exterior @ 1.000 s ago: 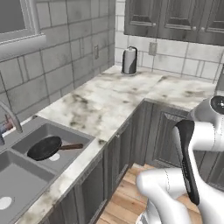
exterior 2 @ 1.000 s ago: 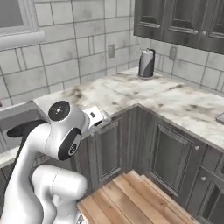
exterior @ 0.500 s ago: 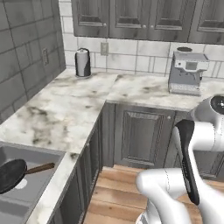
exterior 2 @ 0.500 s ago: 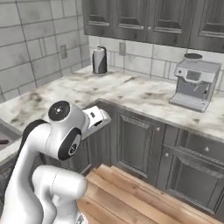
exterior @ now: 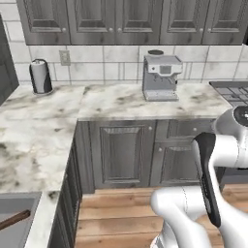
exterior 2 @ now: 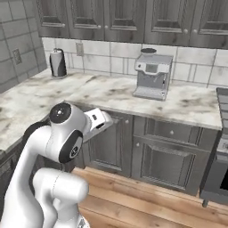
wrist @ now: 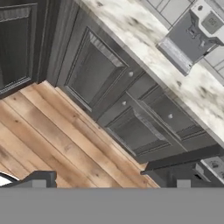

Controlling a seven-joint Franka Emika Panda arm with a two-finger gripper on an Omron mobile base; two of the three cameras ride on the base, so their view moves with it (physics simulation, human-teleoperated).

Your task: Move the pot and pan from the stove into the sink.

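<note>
The robot stands in the corner of the kitchen with its white arm folded close to its body, and its two-finger claw (wrist: 111,180) hangs empty over the wooden plank floor (wrist: 52,135); only the dark tips peek up at the lower edge of the hand view, set wide apart with nothing between them.

The grey gas stove (exterior: 231,91) shows just a corner of its grate at the right edge of the left base view, past the grey coffee machine (exterior: 161,76) on the marbled worktop (exterior: 116,99). The grey sink (exterior: 14,218) sits at the lower left of the same view, and a thin brown handle (exterior: 13,219) lies across it, which I take to be the black frying pan's, so that half of the job looks done. The grey metal pot I cannot make out anywhere.

The step in hand seems to be getting over to the stove for the pot. Done well, it means bringing the base square to the range before the arm unfolds, keeping the claw wide, and clearing the coffee machine.

The stove lies well apart from the claw, off to the right of the frame.
</note>
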